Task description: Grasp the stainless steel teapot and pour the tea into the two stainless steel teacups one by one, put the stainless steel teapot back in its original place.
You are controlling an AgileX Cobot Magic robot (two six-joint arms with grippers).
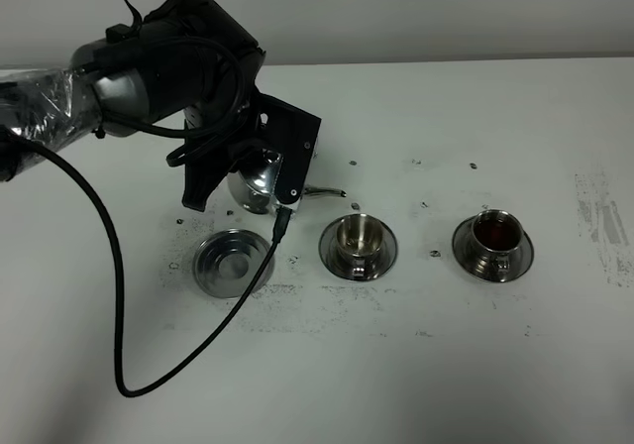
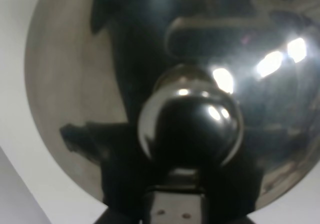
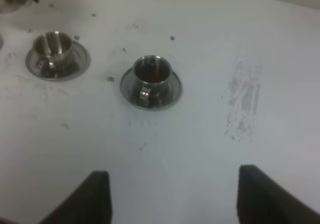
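My left gripper [image 1: 243, 162] is shut on the stainless steel teapot [image 1: 260, 184] and holds it just above the table. Its thin spout [image 1: 327, 192] points right, ending short of the middle teacup. The left wrist view is filled by the domed lid [image 2: 65, 84] and its round knob [image 2: 190, 126]. In front of the pot lies the bare round saucer [image 1: 233, 263], the original place. The middle teacup [image 1: 359, 238] [image 3: 52, 45] looks shiny inside. The right teacup [image 1: 492, 236] [image 3: 150, 73] holds dark tea. My right gripper [image 3: 172, 184] hangs open, nearer than both cups.
A black cable [image 1: 114, 295] loops from the left arm across the white table [image 1: 446, 365], passing the bare saucer's right edge. Dark specks and scuff marks [image 1: 599, 216] dot the tabletop. Each cup stands on its own steel saucer [image 1: 386, 256].
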